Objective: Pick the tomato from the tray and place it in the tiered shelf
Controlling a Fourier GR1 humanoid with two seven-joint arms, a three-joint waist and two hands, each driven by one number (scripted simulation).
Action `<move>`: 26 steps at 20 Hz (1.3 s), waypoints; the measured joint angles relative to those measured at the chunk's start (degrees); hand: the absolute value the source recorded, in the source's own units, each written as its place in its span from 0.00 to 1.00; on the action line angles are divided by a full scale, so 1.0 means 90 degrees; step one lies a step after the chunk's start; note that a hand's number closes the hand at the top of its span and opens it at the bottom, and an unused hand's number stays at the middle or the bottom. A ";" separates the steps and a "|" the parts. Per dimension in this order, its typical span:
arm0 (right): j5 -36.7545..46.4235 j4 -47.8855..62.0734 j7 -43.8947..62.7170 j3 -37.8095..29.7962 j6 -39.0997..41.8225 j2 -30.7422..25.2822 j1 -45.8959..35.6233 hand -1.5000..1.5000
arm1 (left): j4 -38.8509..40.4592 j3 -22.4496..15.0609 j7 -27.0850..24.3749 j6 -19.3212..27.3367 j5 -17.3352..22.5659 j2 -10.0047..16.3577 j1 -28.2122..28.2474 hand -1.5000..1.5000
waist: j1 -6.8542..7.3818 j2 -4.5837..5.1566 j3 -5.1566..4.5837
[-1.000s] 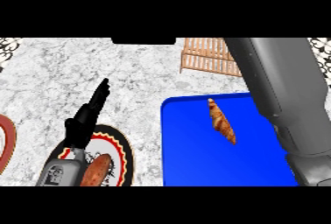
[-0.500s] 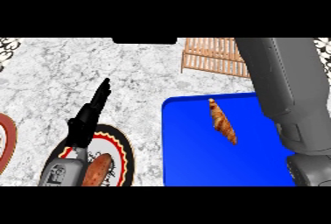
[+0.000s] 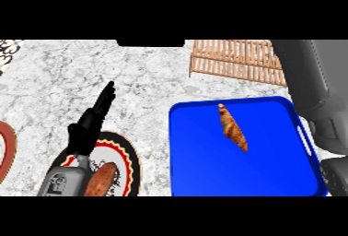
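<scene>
**Operator:** What has changed?

**Me:** My right forearm [image 3: 314, 83] has slid toward the right edge of the view. It now uncovers more of the blue tray [image 3: 204, 175], including its right rim. Nothing else has shifted.

**Operator:** Where is the tomato?

**Me:** I can't see it. The only thing on the tray is a long brown pastry [image 3: 232, 126] near the middle. My right hand is out of view past the top edge, so I can't tell whether its fingers are apart or clamped on anything.

**Operator:** And your left hand?

**Me:** My left hand [image 3: 92, 124] rests over the patterned plate [image 3: 128, 154] at the lower left. Its fingers are straight and together, pointing up the counter [image 3: 68, 73], and they hold nothing.

**Operator:** Which step are you on?

**Me:** I judge it to be the carry toward the tiered shelf [image 3: 234, 62], which stands just beyond the tray's far edge. That assumes the tomato is in my right hand. The next move calls for bringing that hand over the slats, setting the tomato down level, and then parting the fingers.
</scene>
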 measured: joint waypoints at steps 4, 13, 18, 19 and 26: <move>0.0347 0.0012 0.0454 -0.0045 0.0113 -0.0089 0.0124 0.00 | 0.0041 0.0099 0.0006 -0.0048 0.0054 0.0051 0.0002 0.50 | -0.0024 -0.0009 0.0001; -0.0010 -0.1152 0.0613 -0.0183 0.0027 0.0228 0.0560 0.00 | 0.0095 0.0122 -0.0053 -0.0037 -0.0001 0.0023 0.0011 0.50 | -0.0064 -0.0026 0.0004; -0.0565 -0.1599 0.0458 -0.0247 0.0115 0.0269 0.0559 0.00 | 0.0125 0.0085 -0.0021 0.0022 -0.0065 -0.0063 -0.0021 0.50 | -0.0058 -0.0025 0.0005; -0.0634 -0.1759 0.0467 -0.0244 0.0164 0.0264 0.0596 0.00 | 0.0094 0.0093 -0.0099 0.0002 -0.0061 -0.0038 0.0091 0.50 | -0.0059 -0.0029 0.0004; -0.0959 -0.2507 0.0439 -0.0536 -0.0076 0.0146 0.0433 0.00 | 0.0144 0.0181 -0.0043 -0.0040 -0.0028 0.0000 -0.0039 0.50 | -0.0075 -0.0029 0.0005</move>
